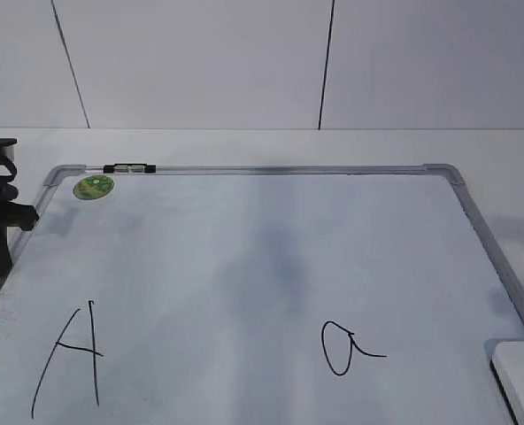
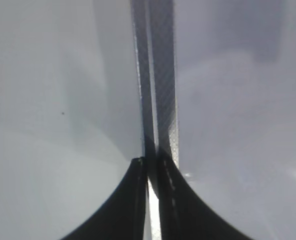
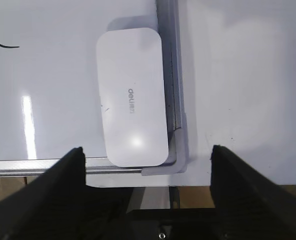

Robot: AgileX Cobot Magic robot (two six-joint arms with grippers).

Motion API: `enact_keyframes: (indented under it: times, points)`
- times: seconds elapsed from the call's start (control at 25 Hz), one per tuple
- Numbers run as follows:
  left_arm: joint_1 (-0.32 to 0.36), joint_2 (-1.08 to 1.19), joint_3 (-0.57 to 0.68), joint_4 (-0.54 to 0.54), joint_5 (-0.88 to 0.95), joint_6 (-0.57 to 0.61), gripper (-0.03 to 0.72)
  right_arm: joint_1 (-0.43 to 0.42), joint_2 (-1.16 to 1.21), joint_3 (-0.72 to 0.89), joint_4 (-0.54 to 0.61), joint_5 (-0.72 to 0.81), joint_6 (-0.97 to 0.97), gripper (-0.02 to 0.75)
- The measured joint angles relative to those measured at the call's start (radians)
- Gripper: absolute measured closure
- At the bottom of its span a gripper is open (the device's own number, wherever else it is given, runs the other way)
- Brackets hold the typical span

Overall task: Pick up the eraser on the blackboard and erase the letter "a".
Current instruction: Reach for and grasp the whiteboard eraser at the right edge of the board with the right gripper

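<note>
Your right gripper [image 3: 145, 157] hangs wide apart above the eraser [image 3: 132, 95], which lies flat in the blackboard [image 1: 244, 257]'s near right corner against the frame. The letter "a" [image 1: 346, 347] sits unwiped just left of it, and your left gripper [image 2: 152, 165] is pinched closed, empty, over the board's left frame rail.
</note>
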Motion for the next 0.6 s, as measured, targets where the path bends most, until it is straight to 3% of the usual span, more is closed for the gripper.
enact_keyframes:
  times: [0.6]
  points:
    - [0.0, 0.0, 0.0, 0.0, 0.0, -0.001, 0.669, 0.002, 0.0, 0.0, 0.077, 0.0, 0.002, 0.145]
